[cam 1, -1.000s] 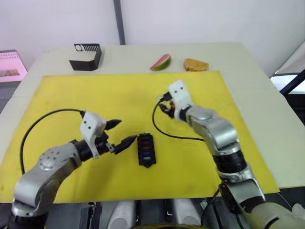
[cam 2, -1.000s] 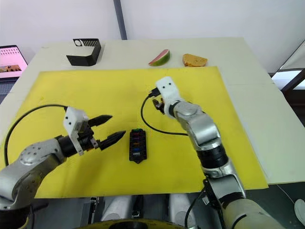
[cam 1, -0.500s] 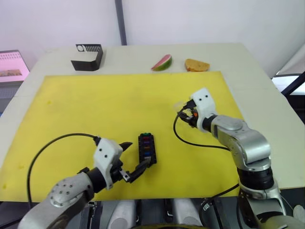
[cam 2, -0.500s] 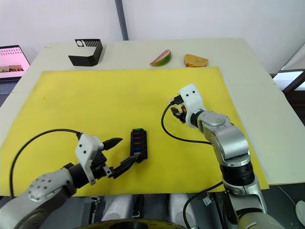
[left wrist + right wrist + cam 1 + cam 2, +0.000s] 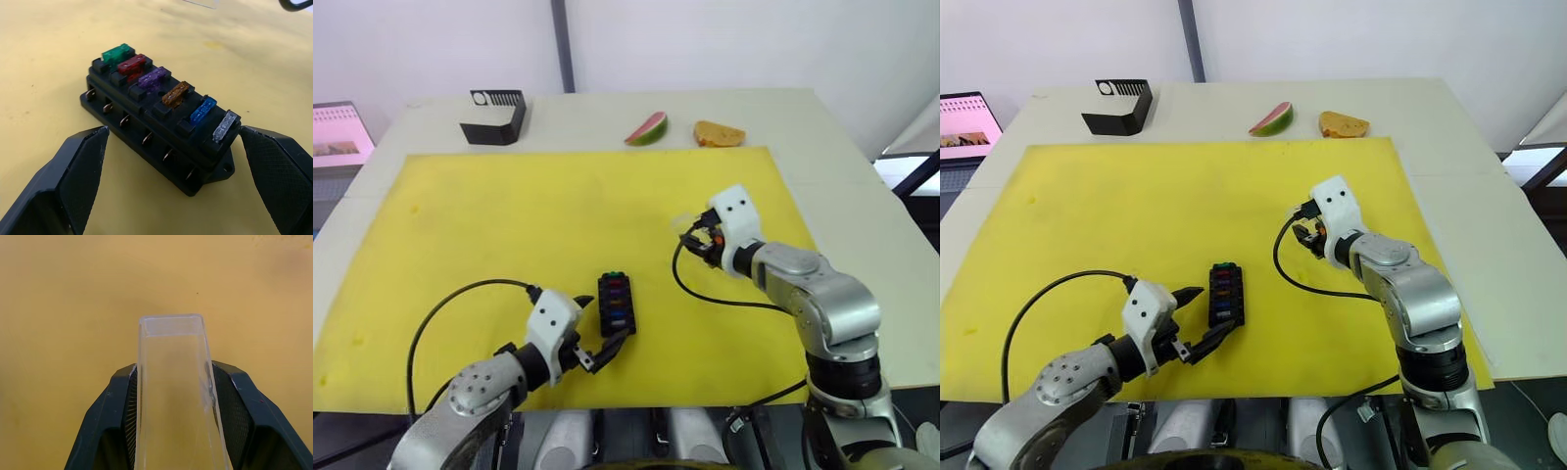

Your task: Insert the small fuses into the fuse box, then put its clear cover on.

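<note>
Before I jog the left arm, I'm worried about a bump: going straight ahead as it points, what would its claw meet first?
Probably the black slotted fuse box, loaded with coloured fuses; it sits between the open left claw's fingers.

Yellow mat (image 5: 509, 215), watermelon slice (image 5: 646, 128) (toy-like), bread (image 5: 717, 133)

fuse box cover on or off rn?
Off. The fuse box sits uncovered on the yellow mat, six fuses exposed in its slots; the right pincer holds the clear cover well away from it.
</note>
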Motion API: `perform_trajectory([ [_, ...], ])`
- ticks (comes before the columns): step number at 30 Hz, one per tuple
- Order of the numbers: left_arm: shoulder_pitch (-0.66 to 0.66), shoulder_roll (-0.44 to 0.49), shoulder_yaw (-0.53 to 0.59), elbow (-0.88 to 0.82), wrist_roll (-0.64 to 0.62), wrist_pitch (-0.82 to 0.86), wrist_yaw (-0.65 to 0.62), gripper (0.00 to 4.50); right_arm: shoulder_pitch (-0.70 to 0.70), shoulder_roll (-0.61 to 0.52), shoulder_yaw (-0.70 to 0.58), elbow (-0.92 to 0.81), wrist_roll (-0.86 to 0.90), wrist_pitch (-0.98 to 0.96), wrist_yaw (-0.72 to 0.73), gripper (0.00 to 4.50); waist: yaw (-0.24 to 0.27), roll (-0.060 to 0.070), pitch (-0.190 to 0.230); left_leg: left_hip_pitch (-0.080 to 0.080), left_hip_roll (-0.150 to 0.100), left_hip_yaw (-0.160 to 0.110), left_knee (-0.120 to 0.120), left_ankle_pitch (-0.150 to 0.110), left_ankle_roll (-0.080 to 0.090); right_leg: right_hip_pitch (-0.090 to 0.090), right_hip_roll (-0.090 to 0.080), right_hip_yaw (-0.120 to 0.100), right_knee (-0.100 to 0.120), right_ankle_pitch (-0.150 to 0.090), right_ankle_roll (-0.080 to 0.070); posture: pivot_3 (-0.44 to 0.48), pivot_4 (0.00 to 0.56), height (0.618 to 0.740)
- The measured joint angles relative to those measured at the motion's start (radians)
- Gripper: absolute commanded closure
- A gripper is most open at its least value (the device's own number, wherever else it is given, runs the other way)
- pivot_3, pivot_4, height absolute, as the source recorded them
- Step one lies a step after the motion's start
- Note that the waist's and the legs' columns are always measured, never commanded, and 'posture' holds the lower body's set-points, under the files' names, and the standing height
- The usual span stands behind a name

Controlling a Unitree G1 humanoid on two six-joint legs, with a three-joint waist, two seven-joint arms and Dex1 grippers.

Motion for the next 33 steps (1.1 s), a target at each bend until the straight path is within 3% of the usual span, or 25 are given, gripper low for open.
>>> perform_trajectory([
  [13,-0.068,0.042,0.1,0.095,-0.032,-0.044,-0.115,0.0,0.01,0.0,-0.015,-0.002,0.009,0.0,-0.012,2.83,0.0,0.0,0.0,0.0,0.0,0.0,0.0,0.0,0.0,0.0,0.0,0.0,0.0,0.0,0.0,0.0,0.15,0.74],
  [22,-0.014,-0.08,-0.015,0.01,0.025,0.031,0.054,0.0,0.014,-0.002,-0.022,-0.006,0.025,0.007,-0.012,2.83,0.0,0.0,0.0,0.0,0.0,0.0,0.0,-0.001,0.001,0.0,0.0,0.0,-0.001,0.0,0.0,0.0,0.15,0.74],
  [33,-0.092,-0.177,-0.089,0.078,0.137,0.046,0.154,0.0,0.009,-0.004,-0.018,-0.006,0.028,0.006,-0.01,2.83,0.003,0.0,0.0,0.0,0.0,0.0,0.0,-0.001,0.001,0.001,0.0,0.0,-0.001,0.0,0.0,0.0,0.15,0.74],
])
